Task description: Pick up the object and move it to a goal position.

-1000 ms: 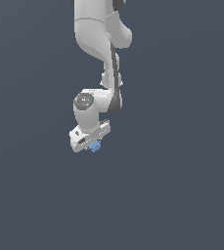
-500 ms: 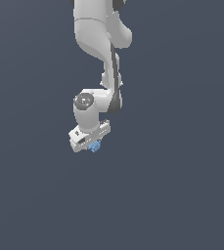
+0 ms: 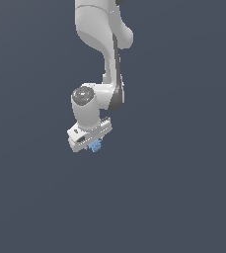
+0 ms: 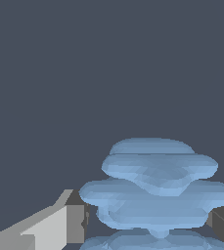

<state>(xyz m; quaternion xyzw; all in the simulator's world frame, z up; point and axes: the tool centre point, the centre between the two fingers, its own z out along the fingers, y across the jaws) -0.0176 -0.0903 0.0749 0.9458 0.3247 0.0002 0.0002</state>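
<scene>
The object (image 3: 95, 146) is a tiny light-blue ribbed lump that peeks out under the white gripper (image 3: 94, 145) in the exterior view. The arm hangs down from the top of that view with the hand tilted. In the wrist view the object (image 4: 157, 190) fills the space between the two fingers (image 4: 75, 223), a stack of thin blue fins with a grey pad touching each side. The gripper (image 4: 150, 222) is shut on it. The object's lower part is cut off by the frame edge.
Only a plain dark grey-blue background surrounds the arm (image 3: 102, 29) in both views. No goal marker, table edge or other item shows.
The hand with the object has moved up a little in the exterior view. The grip is unchanged.
</scene>
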